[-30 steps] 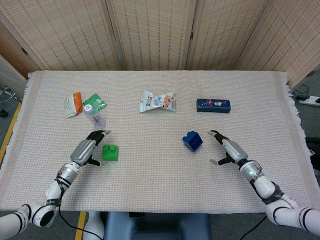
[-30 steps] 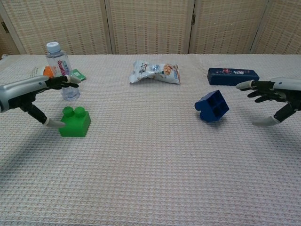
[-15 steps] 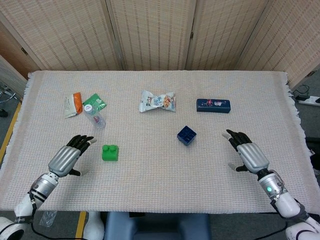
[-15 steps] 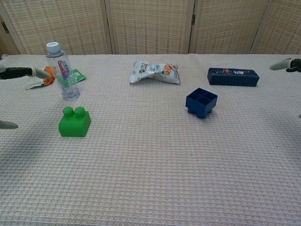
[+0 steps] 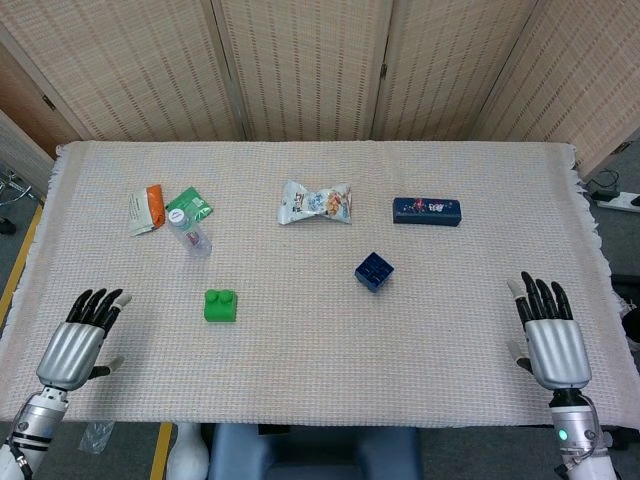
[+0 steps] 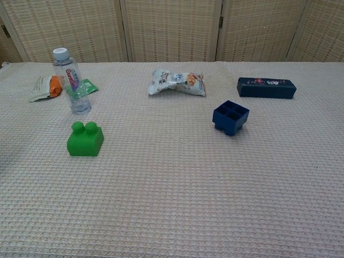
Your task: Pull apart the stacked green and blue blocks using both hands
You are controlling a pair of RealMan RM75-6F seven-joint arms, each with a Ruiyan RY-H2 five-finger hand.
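The green block (image 5: 221,305) (image 6: 85,140) sits studs-up on the cloth, left of centre. The blue block (image 5: 373,270) (image 6: 230,117) lies apart from it to the right, upside down with its hollow underside showing. My left hand (image 5: 78,340) hovers at the table's near left edge, fingers spread and empty, well left of the green block. My right hand (image 5: 549,335) is at the near right edge, fingers spread and empty, far right of the blue block. Neither hand appears in the chest view.
A water bottle (image 5: 188,230) (image 6: 70,80) stands behind the green block, with orange (image 5: 148,207) and green packets (image 5: 191,203) beside it. A snack bag (image 5: 315,202) lies at centre back and a dark blue box (image 5: 427,211) at back right.
Both hands have pulled back from the blocks to the near table edge and left the chest view. The blue block tipped over onto its studs and now rests still.
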